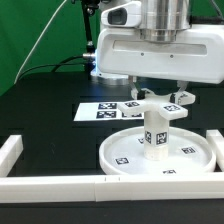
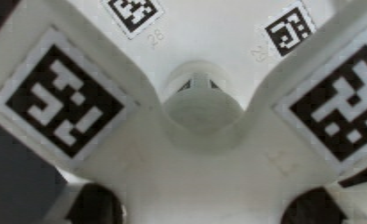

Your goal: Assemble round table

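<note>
A robotics lab bench, by every sign: a black table (image 1: 40,115) backed by a green screen (image 1: 30,30); white border rails (image 1: 45,182) fencing the work area; a marker board (image 1: 105,108) lying flat; dark cables (image 1: 60,35) trailing behind the arm (image 1: 150,40).

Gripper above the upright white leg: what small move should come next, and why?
Probably open and release the small white cross-shaped foot. The gripper straddles it where it sits atop the short white cylindrical leg, upright on the large white rimmed disc. Already resting on the leg, it can be let go.
</note>
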